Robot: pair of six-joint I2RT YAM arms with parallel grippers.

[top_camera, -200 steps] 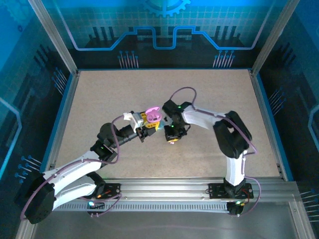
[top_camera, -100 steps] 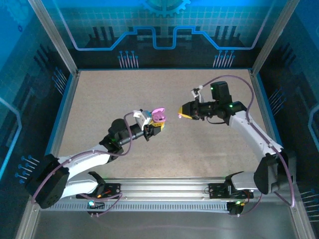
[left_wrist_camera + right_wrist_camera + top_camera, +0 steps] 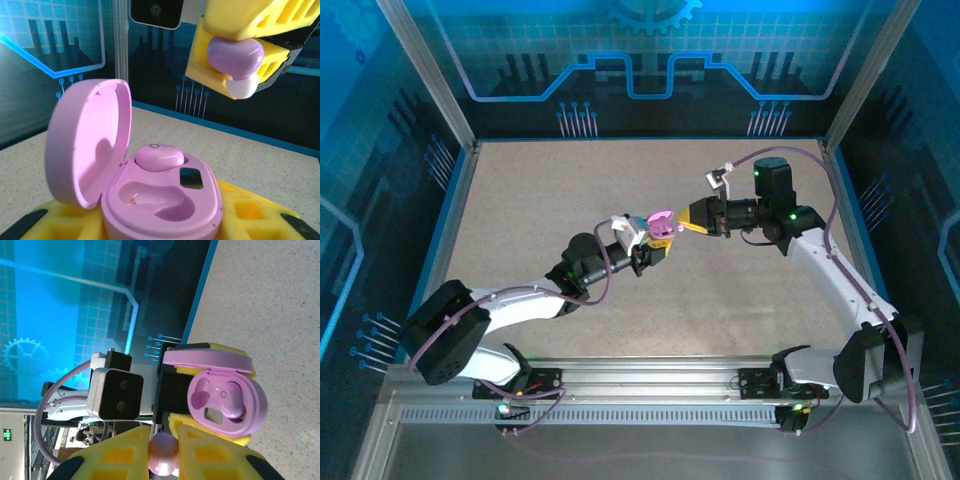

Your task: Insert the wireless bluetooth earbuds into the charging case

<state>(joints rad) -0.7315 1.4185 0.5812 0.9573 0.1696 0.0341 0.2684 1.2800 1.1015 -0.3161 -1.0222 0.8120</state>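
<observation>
Now my right gripper (image 3: pixel 692 223) pinches a light purple earbud (image 3: pixel 235 56) just above and beyond the open charging case (image 3: pixel 165 215), which my left gripper (image 3: pixel 657 242) clamps; the empty socket (image 3: pixel 150 199) beside the seated bud (image 3: pixel 159 156) faces up toward it.

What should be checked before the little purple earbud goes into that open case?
1. The lid of the light purple charging case is open: ok.
2. The empty slot beside the seated earbud is free: ok.
3. The left gripper is shut on the case: ok.
4. The right gripper is shut on the held earbud: ok.
5. The held earbud is turned to match the slot: cannot tell.
</observation>
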